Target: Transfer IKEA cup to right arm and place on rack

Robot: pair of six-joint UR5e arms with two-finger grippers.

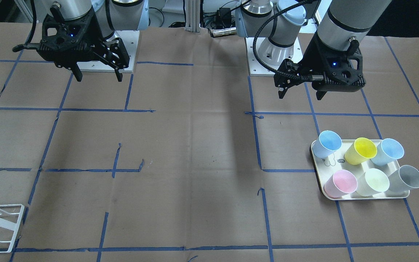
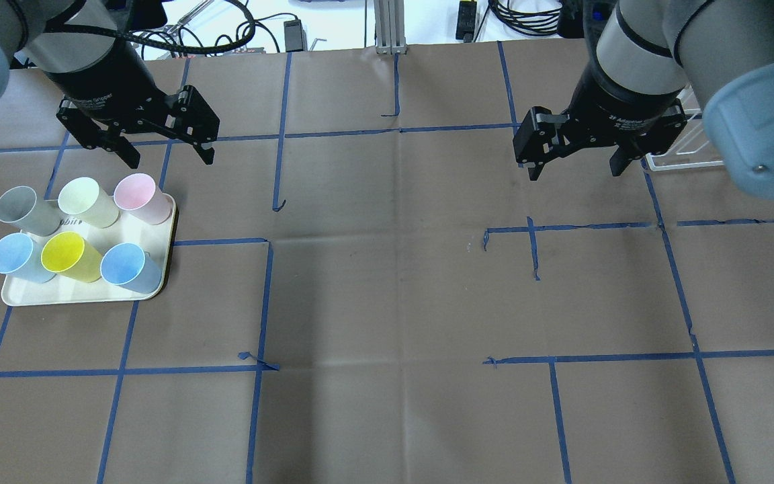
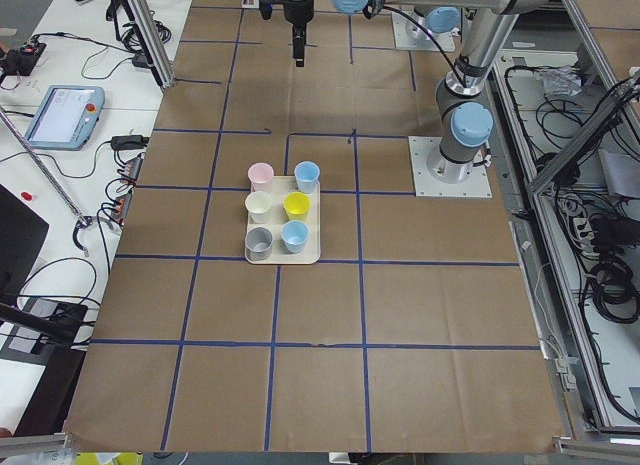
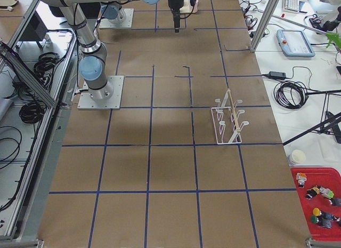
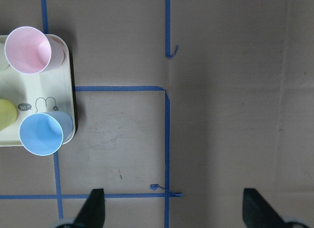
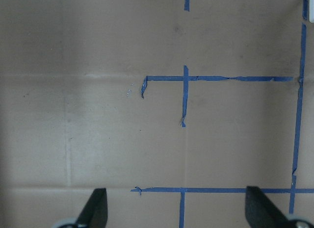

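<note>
The left arm (image 2: 84, 74) and right arm (image 2: 635, 74) hover, jaws apart and empty. Beyond them six IKEA cups (image 2: 62, 253) stand mouths up, long axes vertical, on a tray (image 2: 71, 294) in the desk's (image 2: 387, 302) left half. The rack (image 4: 229, 122) stands by the far edge, right. Close-packed cups risk toppling neighbours during pickup.

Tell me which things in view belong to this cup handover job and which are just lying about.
For the job: the cups, their tray, the white rack, the left gripper and right gripper, both open.
Just lying about: the red bin of small toys, the tablet, the loose cables beside the table.
</note>
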